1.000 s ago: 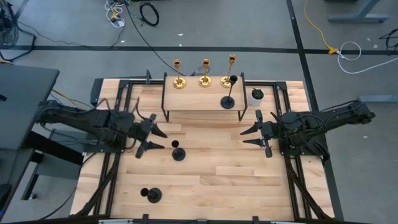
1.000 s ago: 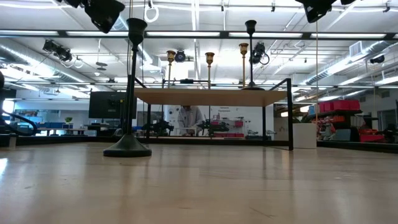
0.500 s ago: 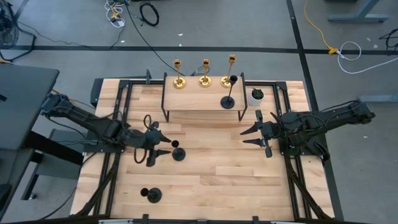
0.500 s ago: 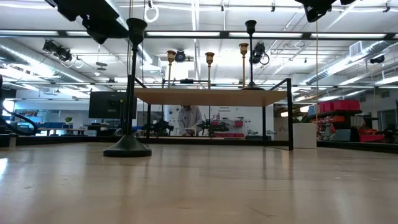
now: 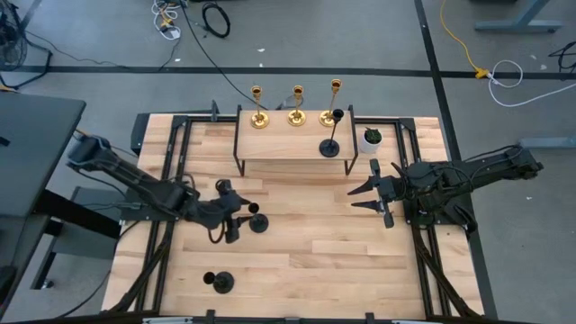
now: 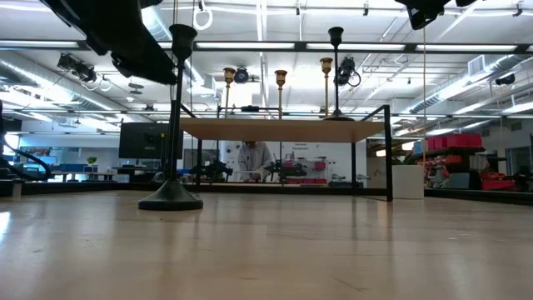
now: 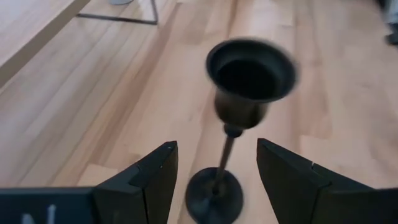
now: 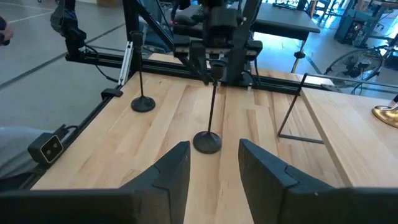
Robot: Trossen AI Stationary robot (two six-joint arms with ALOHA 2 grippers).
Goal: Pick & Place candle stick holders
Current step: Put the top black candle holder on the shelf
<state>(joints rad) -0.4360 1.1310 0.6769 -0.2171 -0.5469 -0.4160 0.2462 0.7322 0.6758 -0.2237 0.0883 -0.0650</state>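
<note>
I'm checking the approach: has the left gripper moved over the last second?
Yes. The left gripper has moved down toward the matte black candle stick holder, which stayed put; its jaws stand open just short of the stem.

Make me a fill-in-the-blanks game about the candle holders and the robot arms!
1. The raised shelf holds three ____ holders and one black holder.
2. The left gripper has its fingers ____ just short of the black holder on the table.
3. Another black holder stands near the table's ____ edge.
4. The small white pot holds a ____ plant.

Missing words: gold; open; front; green
</note>
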